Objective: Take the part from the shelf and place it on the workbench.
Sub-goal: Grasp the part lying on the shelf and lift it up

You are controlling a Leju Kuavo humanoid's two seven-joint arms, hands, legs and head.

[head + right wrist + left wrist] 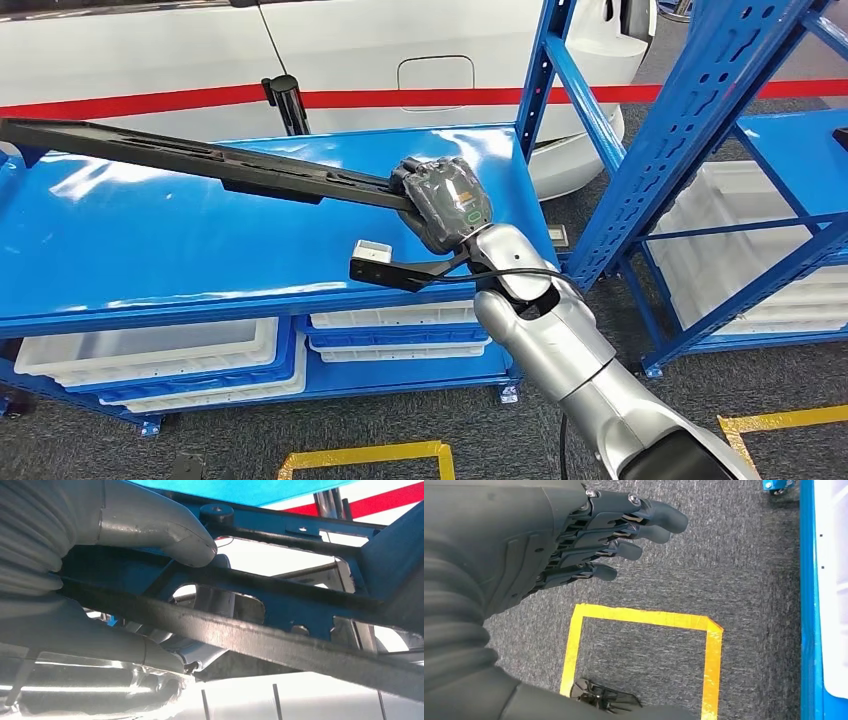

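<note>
A long black frame-like part (190, 157) stretches from the far left across the top of the blue shelf (150, 250) to my right hand (445, 203), which grips its right end above the shelf surface. In the right wrist view my thumb (165, 527) presses on the part's dark bars (260, 630). My left hand (589, 535) hangs over the grey floor with its fingers straight and apart, holding nothing.
White bins (150, 350) sit on the lower shelf. A second blue rack (700, 130) with a white bin stands to the right. A white car is behind a red barrier belt. Yellow tape squares (644, 625) mark the carpet.
</note>
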